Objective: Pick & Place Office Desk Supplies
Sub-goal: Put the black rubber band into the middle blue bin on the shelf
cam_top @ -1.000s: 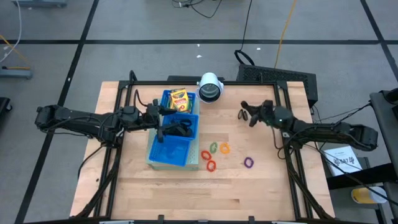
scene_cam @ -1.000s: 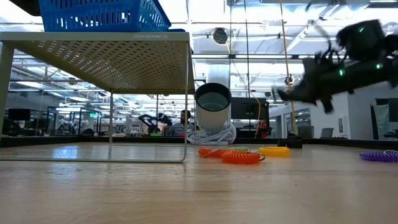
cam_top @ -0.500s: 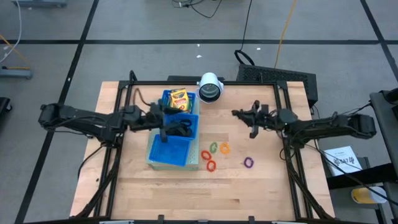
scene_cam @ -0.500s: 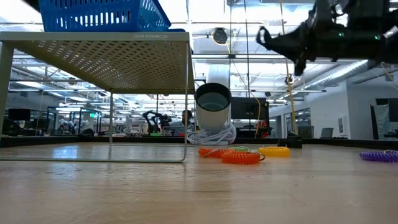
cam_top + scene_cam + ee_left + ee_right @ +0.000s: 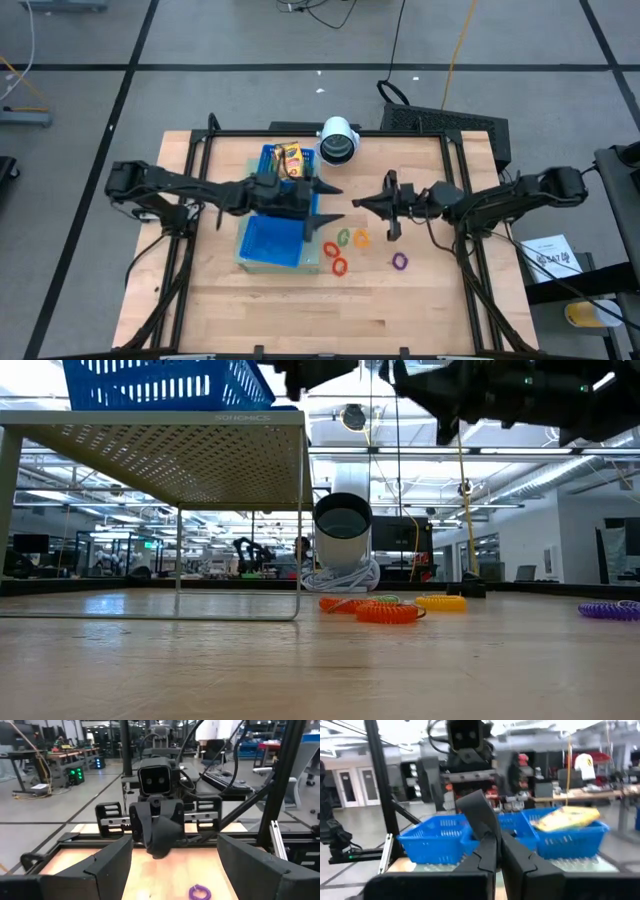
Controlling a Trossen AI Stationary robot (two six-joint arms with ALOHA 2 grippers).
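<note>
On the light wooden table, set on a grey tiled floor with cables trailing off at the back, the blue tray sits left of centre on a perforated metal stand (the low view looks right under it into a big workshop room with benches and monitors). The left gripper hangs over the tray's right edge with its fingers spread wide and nothing between them, and the arm hides most of the middle compartment. A crayon box pokes out in the tray's far compartment, partly covered. Just right of the tray lie the rings: red, green, orange, and a purple one further right. At the back edge stands the white cylinder. The right gripper faces the left one above the rings, fingers pressed together; whether there is anything between them is hard to make out.
</note>
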